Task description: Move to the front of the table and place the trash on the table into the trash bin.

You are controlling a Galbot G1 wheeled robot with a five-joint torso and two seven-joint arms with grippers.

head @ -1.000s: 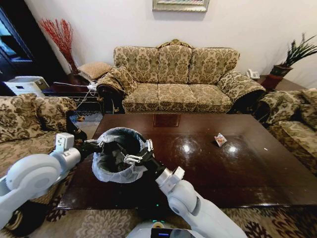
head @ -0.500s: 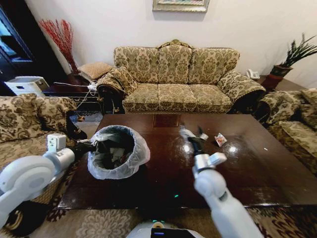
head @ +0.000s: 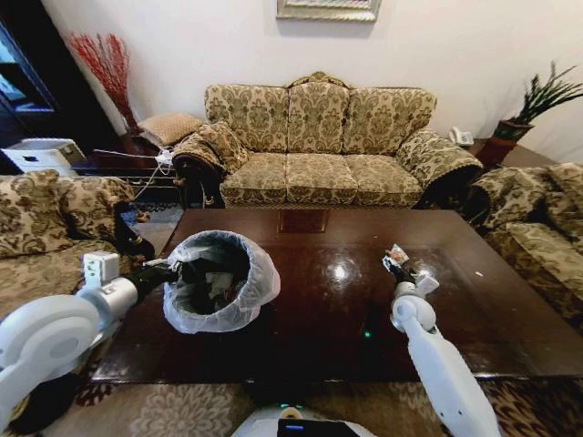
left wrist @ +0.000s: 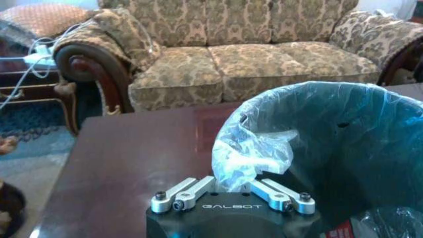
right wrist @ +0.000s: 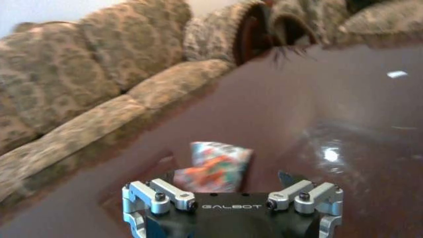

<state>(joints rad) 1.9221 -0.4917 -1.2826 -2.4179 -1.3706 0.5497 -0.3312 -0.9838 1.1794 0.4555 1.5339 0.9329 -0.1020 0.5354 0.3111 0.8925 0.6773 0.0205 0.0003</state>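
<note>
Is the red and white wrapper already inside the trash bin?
No, the wrapper lies on the table, just in front of the right gripper, well apart from the trash bin.

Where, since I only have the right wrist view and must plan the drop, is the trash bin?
Observer: In the head view, the trash bin is on the robot's left, over the left end of the table.
Operator: Is anything holding it?
Observer: Yes, the left end effector is closed on its bag-lined rim.
Operator: Is it empty?
Observer: No, litter lies inside.
</note>
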